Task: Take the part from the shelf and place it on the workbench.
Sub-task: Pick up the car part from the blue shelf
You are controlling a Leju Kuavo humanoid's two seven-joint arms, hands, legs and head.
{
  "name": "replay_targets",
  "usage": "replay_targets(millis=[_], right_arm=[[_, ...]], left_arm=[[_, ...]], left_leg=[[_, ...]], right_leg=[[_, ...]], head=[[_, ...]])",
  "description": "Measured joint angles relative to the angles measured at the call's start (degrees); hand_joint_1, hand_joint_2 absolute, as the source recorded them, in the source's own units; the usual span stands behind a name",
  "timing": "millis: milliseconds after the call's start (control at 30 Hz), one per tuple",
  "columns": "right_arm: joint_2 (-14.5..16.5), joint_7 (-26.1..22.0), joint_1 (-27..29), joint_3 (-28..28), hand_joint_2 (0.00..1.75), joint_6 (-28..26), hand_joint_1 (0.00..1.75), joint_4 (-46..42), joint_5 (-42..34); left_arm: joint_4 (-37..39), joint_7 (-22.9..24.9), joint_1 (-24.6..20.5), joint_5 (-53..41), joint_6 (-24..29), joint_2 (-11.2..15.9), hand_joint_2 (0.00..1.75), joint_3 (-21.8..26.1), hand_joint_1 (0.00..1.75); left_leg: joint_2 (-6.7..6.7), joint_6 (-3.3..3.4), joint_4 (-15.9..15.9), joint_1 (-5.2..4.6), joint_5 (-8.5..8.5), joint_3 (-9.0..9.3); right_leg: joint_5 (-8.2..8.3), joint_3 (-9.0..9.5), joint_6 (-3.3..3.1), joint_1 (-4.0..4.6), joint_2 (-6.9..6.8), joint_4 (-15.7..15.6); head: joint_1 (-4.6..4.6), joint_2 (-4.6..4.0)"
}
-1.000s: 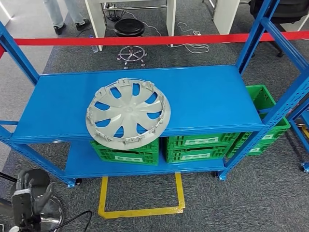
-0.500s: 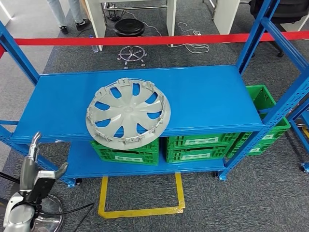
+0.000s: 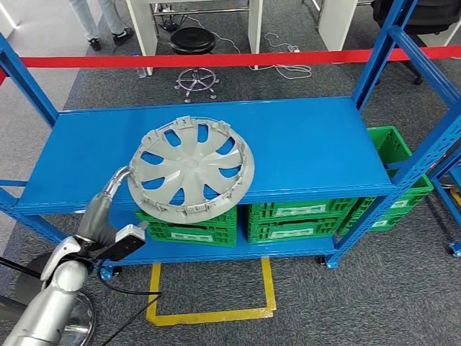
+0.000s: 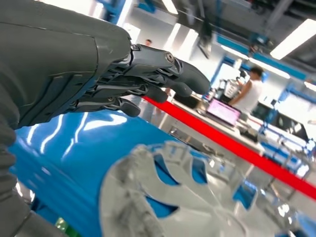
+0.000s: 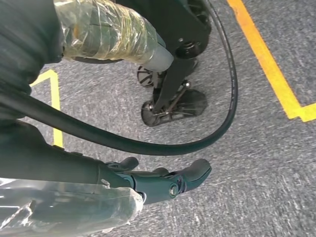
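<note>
The left hand (image 3: 112, 216) reaches up in front of the blue shelf (image 3: 305, 144), its fingers (image 3: 117, 176) stretched out and apart, holding nothing; the fingertips come right beside the near-left rim of the grey wheel cover (image 3: 191, 168), though contact cannot be told. In the left wrist view the same hand (image 4: 111, 64) hovers above the shelf surface (image 4: 74, 143) with the wheel cover (image 4: 164, 197) just beyond it, blurred. The right hand (image 5: 164, 182) hangs over grey carpet, fingers extended with nothing in them.

The wheel cover lies flat on the shelf's upper level, towards its front edge and left of its middle, its near rim overhanging the edge. Under the shelf's upper level, green crates (image 3: 296, 220) sit on the lower level. Beyond the shelf runs a red barrier tape (image 3: 217, 59), then a black stool (image 3: 193, 43) and a person's legs (image 3: 103, 18).
</note>
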Motion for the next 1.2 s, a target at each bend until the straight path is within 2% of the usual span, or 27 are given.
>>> replay_targets(millis=[467,833,1000,1200], right_arm=[[-1.57,2.44,1.09,-0.02,1.75,2.05,0.00,0.08,3.83],[-2.84,4.30,1.61,-0.62,1.75,3.92,0.00,0.33,7.60],[-3.39,5.12,1.69,-1.80,1.75,4.87,0.00,0.39,10.19],[-3.80,5.06,1.68,-3.20,1.75,5.71,0.00,0.41,13.25]], left_arm=[[12.76,8.05,-15.67,-8.24,-4.10,0.63,1.75,-18.29,0.00],[22.38,12.12,-27.13,-7.76,-13.51,1.18,1.75,-31.59,0.00],[24.54,13.08,-30.21,-3.37,-17.29,2.23,1.75,-35.65,0.00],[25.13,13.21,-31.58,1.72,-18.77,4.02,1.75,-37.69,0.00]], left_leg=[[0.00,0.01,0.01,0.00,0.01,-0.01],[0.00,0.01,0.02,0.00,0.01,-0.02],[0.00,0.01,0.02,0.00,0.01,-0.02],[0.00,0.01,0.02,0.00,0.01,-0.02]], right_leg=[[0.05,0.00,0.04,-0.01,0.02,0.00],[0.06,0.01,0.04,-0.01,0.02,0.01],[0.06,0.01,0.04,-0.01,0.02,0.01],[0.06,0.01,0.04,0.00,0.03,0.02]], head=[[0.00,0.00],[-0.01,0.00],[-0.01,0.00],[0.00,0.00]])
